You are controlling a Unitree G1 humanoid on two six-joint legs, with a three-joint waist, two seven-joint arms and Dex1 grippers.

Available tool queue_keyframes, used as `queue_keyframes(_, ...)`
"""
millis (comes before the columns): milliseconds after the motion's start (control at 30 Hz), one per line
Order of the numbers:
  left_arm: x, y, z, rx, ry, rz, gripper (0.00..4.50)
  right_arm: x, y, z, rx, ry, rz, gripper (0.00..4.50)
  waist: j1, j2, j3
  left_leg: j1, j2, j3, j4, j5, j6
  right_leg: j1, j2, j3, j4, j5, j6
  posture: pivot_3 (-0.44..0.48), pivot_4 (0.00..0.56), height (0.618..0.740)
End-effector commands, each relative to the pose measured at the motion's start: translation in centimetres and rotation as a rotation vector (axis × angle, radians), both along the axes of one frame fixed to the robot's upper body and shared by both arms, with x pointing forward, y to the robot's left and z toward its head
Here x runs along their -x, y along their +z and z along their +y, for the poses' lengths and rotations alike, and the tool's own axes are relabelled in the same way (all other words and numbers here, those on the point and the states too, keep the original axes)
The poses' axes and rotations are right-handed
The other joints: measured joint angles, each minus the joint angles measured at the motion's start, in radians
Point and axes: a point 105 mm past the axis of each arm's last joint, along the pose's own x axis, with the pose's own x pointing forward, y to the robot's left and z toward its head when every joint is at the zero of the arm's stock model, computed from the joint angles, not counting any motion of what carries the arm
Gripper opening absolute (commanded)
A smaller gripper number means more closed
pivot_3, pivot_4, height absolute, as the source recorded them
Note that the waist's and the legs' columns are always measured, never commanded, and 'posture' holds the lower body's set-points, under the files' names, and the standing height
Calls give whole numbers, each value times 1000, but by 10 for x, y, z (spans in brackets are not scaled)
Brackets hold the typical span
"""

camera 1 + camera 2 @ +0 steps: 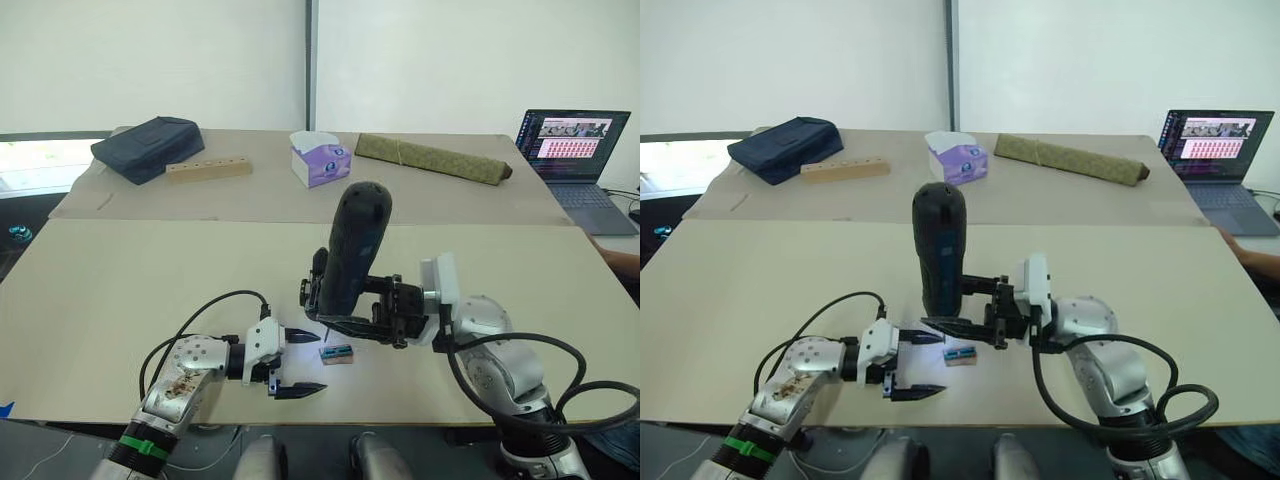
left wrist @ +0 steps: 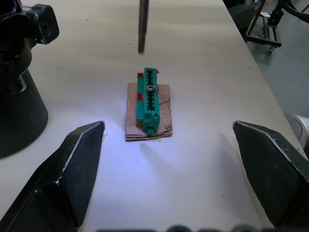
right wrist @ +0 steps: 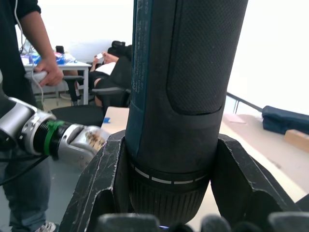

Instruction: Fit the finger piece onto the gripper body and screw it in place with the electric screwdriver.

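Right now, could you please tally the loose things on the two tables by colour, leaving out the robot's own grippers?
Black: 1, the electric screwdriver.
Green: 2, the small green block and the olive rolled bundle.
Dark blue: 1, the bag.
Wood: 1, the wooden block.
Purple-white: 1, the tissue box.
Grey: 1, the laptop.
Total: 7.

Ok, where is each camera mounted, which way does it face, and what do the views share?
Eye views: on the head, looking down the table; left gripper open, right gripper clamping the electric screwdriver upright.
Left wrist view: on the left arm, between its open fingers, facing the green-and-brown block.
Right wrist view: on the right arm, facing the screwdriver barrel close up; a person stands behind.
Shared: block and screwdriver bit appear in the eye and left wrist views.
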Motion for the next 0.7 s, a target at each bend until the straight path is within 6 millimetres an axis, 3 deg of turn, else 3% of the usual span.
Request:
queue_keyframes(33, -1, 3, -5, -2, -14, -24, 4474, 5, 10, -2, -22, 5, -74, 1937, 0, 0, 0, 0, 0, 0, 0, 0, 0, 0, 0, 0, 0, 0, 0, 0, 150, 740)
queue_keyframes(700, -2, -1, -9, -20, -15, -12, 4474, -2, 3, -10, 23, -28, -69, 1937, 0, 0, 0, 0, 0, 0, 0, 0, 0, 0, 0, 0, 0, 0, 0, 0, 150, 740)
